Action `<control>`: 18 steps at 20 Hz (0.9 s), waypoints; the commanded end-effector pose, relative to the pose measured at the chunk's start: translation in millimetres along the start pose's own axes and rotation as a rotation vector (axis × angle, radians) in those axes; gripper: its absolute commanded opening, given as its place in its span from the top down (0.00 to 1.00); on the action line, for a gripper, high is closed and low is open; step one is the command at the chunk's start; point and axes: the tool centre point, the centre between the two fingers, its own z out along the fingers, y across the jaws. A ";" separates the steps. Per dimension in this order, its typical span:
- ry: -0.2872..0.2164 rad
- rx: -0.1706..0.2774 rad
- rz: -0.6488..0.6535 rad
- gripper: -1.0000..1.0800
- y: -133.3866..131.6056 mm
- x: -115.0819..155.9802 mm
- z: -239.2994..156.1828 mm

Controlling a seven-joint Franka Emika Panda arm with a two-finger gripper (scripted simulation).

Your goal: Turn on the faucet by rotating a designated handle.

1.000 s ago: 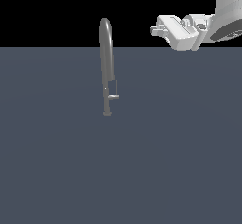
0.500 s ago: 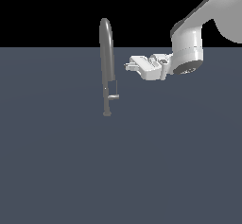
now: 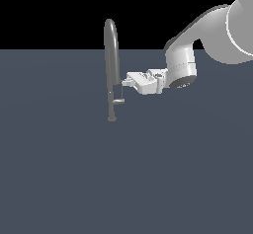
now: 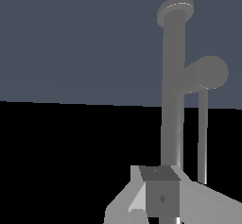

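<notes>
The faucet is a dull, dark metallic grey, with a paler sheen running down its stem and a lighter streak along the arch. Just below the pincer, the handle is light grey, brighter than the stem. The pincer is white with pale grey shading on its underside, and the arm behind it is plain white with soft grey shadow. The table is an even slate blue-grey, unpatterned. Above it the background is flat black.
</notes>
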 end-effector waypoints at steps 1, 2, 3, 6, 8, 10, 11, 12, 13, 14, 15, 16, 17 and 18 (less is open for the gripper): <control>0.003 -0.001 0.004 1.00 -0.1 1.5 0.1; 0.002 0.000 0.003 1.00 -0.1 1.1 -0.1; 0.001 0.001 0.003 1.00 -0.3 1.0 0.1; -0.012 0.004 0.012 1.00 -1.9 3.6 3.7; -0.024 0.006 0.022 1.00 -3.3 7.0 7.7; -0.030 0.006 0.029 1.00 -4.1 9.3 10.4; -0.032 0.007 0.030 1.00 -4.3 9.9 11.1; -0.033 0.007 0.031 1.00 -4.4 10.1 11.4; -0.033 0.007 0.031 1.00 -4.4 10.1 11.4; -0.033 0.007 0.031 1.00 -4.4 10.1 11.4; -0.033 0.007 0.031 1.00 -4.4 10.1 11.4; -0.032 0.006 0.031 1.00 -4.3 10.2 11.4; -0.032 0.006 0.031 1.00 -2.9 9.7 11.4; -0.032 0.006 0.031 1.00 -1.6 9.2 11.5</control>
